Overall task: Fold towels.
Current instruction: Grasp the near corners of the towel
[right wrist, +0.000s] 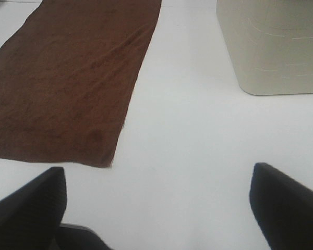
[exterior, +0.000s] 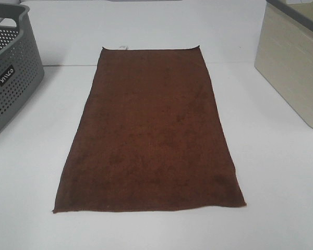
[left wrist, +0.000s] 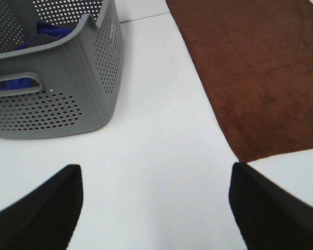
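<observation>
The dark reddish-brown towel (exterior: 148, 133) lies flat and unfolded in the middle of the white table, long side running away from me, with a small white tag (exterior: 123, 48) at its far short edge. It also shows in the left wrist view (left wrist: 255, 73) and in the right wrist view (right wrist: 68, 78). Neither gripper appears in the exterior high view. My left gripper (left wrist: 156, 208) is open and empty above bare table, near the towel's near left corner. My right gripper (right wrist: 156, 208) is open and empty above bare table, near the towel's near right corner.
A grey perforated basket (exterior: 8, 78) stands at the left, with blue cloth inside it in the left wrist view (left wrist: 52, 31). A beige bin (exterior: 295, 67) stands at the right and also shows in the right wrist view (right wrist: 274, 47). A table seam runs under the towel, near its far end.
</observation>
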